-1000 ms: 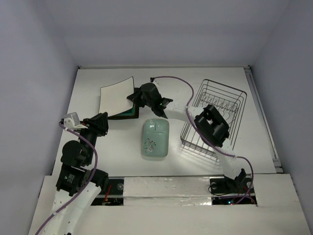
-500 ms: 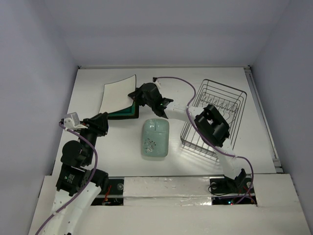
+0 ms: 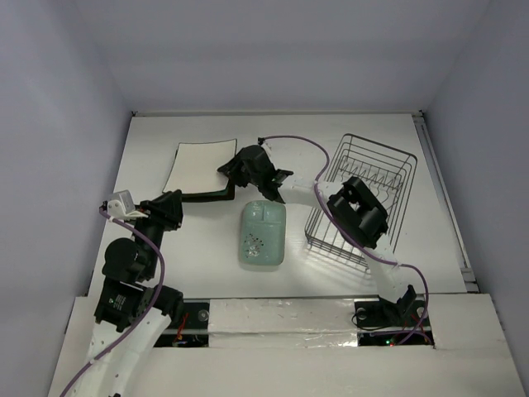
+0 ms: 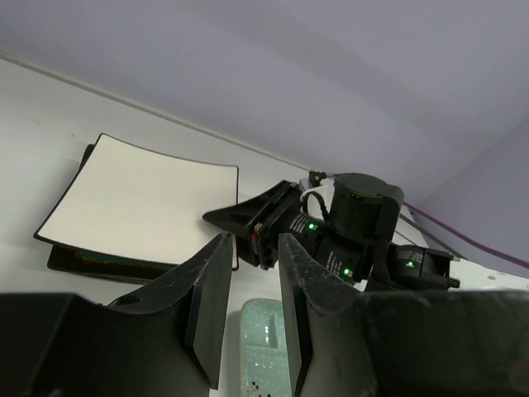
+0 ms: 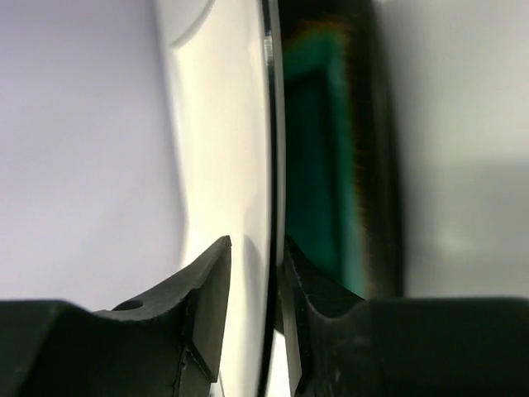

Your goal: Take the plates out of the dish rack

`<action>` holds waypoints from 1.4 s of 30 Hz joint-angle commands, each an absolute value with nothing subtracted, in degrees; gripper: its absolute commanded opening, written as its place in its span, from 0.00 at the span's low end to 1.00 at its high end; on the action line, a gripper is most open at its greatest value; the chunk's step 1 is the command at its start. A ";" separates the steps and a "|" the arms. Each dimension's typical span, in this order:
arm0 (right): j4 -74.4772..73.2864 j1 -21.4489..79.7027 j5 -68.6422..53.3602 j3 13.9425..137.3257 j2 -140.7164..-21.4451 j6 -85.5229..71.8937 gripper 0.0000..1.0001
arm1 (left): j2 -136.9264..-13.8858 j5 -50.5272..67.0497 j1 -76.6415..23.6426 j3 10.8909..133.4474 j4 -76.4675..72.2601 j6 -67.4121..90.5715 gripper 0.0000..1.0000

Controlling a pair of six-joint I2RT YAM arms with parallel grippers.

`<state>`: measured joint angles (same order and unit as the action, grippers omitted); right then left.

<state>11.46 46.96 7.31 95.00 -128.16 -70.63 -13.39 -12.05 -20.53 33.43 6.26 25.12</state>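
The white plate (image 3: 201,165) lies almost flat on the teal-centred dark-rimmed plate (image 3: 207,197) at the back left. My right gripper (image 3: 229,170) is shut on the white plate's right edge; in the right wrist view its jaws (image 5: 258,241) straddle that thin rim (image 5: 248,124), with the teal plate (image 5: 318,149) just below. The mint-green compartmented plate (image 3: 263,234) lies flat at the centre. My left gripper (image 3: 171,210) is open and empty, just in front of the stack (image 4: 145,198). The wire dish rack (image 3: 374,147) stands at the right; no plate shows in it. The black flowered plate is not in view.
The right arm's forearm (image 3: 297,188) stretches from the rack side across to the stack, passing just behind the mint plate. A purple cable (image 3: 297,142) loops above it. The side and back walls close in the table.
My right gripper has lowered the white plate from steeply tilted to almost flat on the teal plate. The left arm has not moved.
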 commanded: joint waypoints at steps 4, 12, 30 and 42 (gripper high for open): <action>6.87 47.37 8.26 97.28 -126.30 -66.01 0.39 | -12.48 -11.87 -20.74 33.40 3.87 25.14 0.26; -6.39 47.37 10.46 103.44 -127.62 -59.69 0.58 | -12.22 -11.87 -20.74 33.40 3.87 25.14 0.26; -26.63 45.79 15.38 115.67 -132.46 -47.99 0.96 | -12.13 -11.87 -20.74 33.40 3.87 25.22 0.26; -26.37 44.74 19.24 109.61 -117.35 -40.87 1.00 | -12.39 -11.87 -20.74 33.57 4.13 25.14 0.26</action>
